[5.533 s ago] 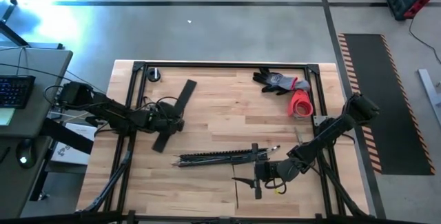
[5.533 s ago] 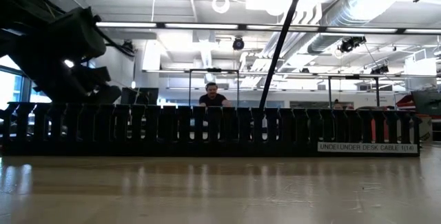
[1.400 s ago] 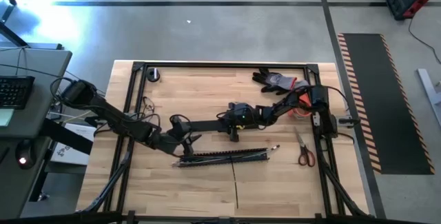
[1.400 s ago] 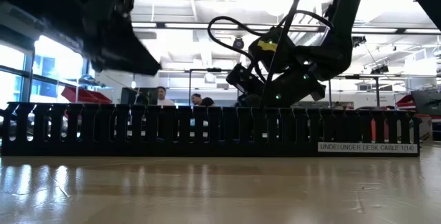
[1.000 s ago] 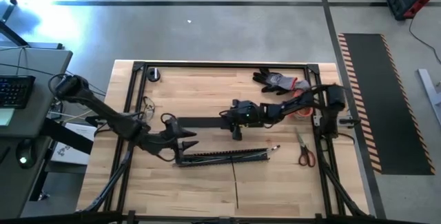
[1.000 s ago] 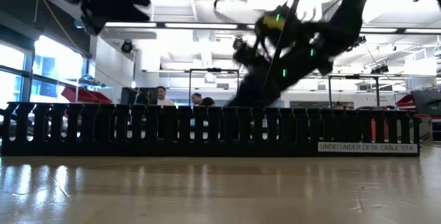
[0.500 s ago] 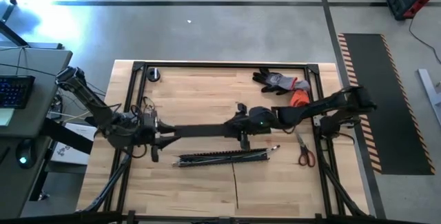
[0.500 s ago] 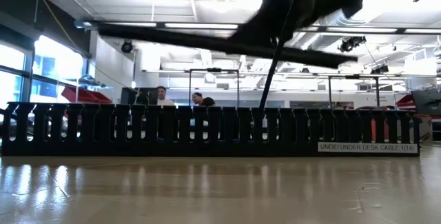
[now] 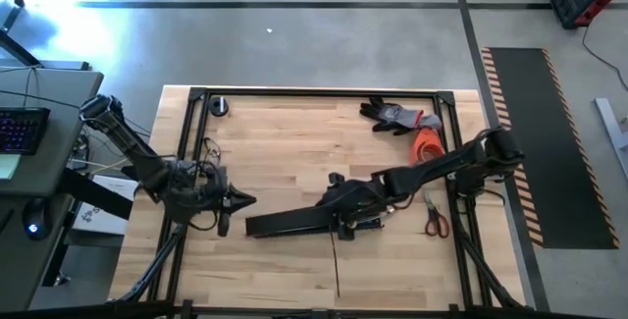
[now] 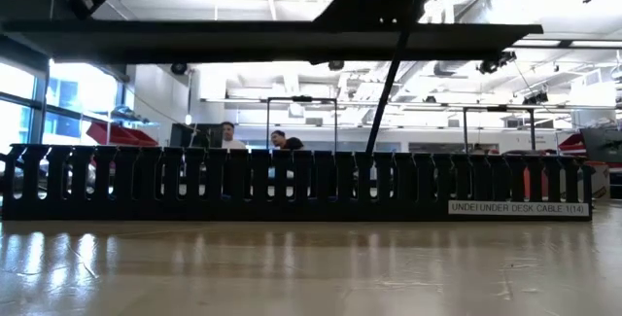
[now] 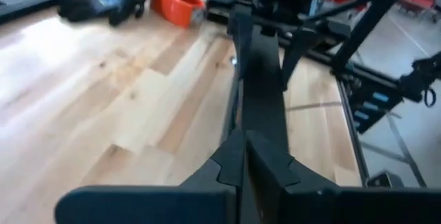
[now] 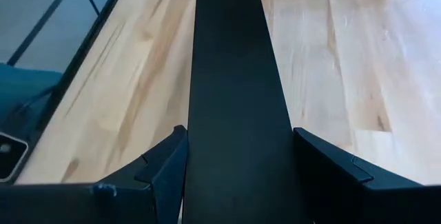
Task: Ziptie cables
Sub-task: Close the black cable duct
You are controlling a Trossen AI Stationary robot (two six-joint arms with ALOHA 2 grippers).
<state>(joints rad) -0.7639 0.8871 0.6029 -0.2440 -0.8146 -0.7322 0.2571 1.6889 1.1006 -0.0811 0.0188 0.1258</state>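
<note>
My right gripper [image 9: 339,218] is shut on the wide flat black cover strip [image 9: 289,223] and holds it level above the black slotted channel [image 10: 292,185]. In the high view the strip and my right arm hide the channel and the cables. The thin dark ziptie [image 9: 335,263] sticks up from the channel, nearer the near edge. My left gripper [image 9: 250,199] is shut and empty, close to the strip's left end and a little toward the far edge. In the left wrist view its tips [image 11: 241,145] point along the strip [image 11: 258,79]. My right gripper pinches the cover strip across its width. One finger [image 12: 169,158] is on one long edge [image 12: 195,124] and the other finger [image 12: 324,165] is on the other, near the strip's right end. The strip runs out level past the fingers, clear of the channel [image 10: 272,39].
Scissors [image 9: 437,217] lie on the near side of my right arm. An orange tape roll [image 9: 428,145] and a grey-black glove [image 9: 395,115] lie at the far right. A small round thing [image 9: 219,106] lies at the far left. A black frame [image 9: 314,91] edges the table. People show behind the channel [image 10: 277,139].
My right gripper has gone toward the table's near edge with the cover strip. The strip's left end, which was at my left gripper, has swung away from it. The strip now stands level over the channel.
</note>
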